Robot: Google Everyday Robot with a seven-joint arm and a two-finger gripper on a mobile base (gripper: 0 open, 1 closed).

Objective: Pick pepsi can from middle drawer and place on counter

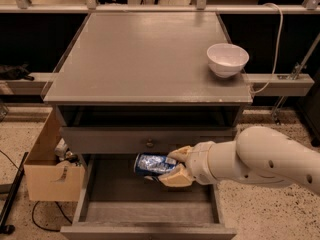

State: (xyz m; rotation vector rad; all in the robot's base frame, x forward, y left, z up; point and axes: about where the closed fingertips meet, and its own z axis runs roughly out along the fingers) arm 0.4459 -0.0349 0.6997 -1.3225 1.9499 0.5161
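Observation:
The pepsi can (pixel 151 164) is a small blue can with silver markings, lying on its side in the air above the open middle drawer (pixel 150 211). My gripper (pixel 175 166) comes in from the right on a thick white arm and is shut on the pepsi can, its tan fingers (pixel 172 179) above and below the can's right end. The can hangs just below the closed grey drawer front with a round knob (pixel 149 144). The counter (pixel 140 59) is the flat grey cabinet top above.
A white bowl (pixel 227 59) stands on the counter's right side. An open cardboard box (pixel 50 171) sits on the floor left of the cabinet, with cables beside it. A white cable runs down at the right, behind the bowl.

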